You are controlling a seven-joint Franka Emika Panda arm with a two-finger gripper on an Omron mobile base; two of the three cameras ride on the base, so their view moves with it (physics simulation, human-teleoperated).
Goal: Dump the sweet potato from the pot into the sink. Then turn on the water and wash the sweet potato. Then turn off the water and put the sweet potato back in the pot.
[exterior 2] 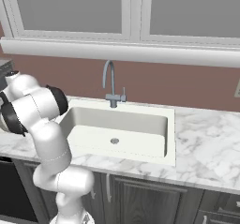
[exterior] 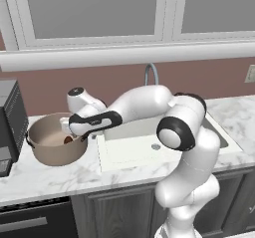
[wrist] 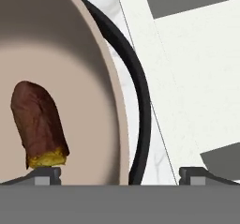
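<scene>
Counter (exterior: pixel 60 179): we see white marble running along a reddish wall under wide windows, with dark cabinets below.
End effector (wrist: pixel 120 174): we have it right at the pot's near-sink edge, jaws spread wide and gripping nothing; in the hand view one fingertip sits over the pot's inside, the other over the sink's rim, so the jaws straddle the pot's wall and dark loop handle.
Sweet potato (wrist: pixel 38 124): we spot it lying on the pot's pale floor, a reddish-brown lump with a yellow cut end pointing toward the fingertips, just beside one of them, not touching as far as we can tell.
Pot (exterior: pixel 47 145): tan-brown and upright on the counter, just left of the sink, between it and the dark appliance.
Sink (exterior 2: pixel 154 122): a white basin with a small grey drain, no water running that we can see.
Faucet (exterior 2: pixel 110 85): a grey curved spout at the sink's back edge.
Appliance (exterior: pixel 11 125): dark and boxy, at the far left beyond the pot.
</scene>
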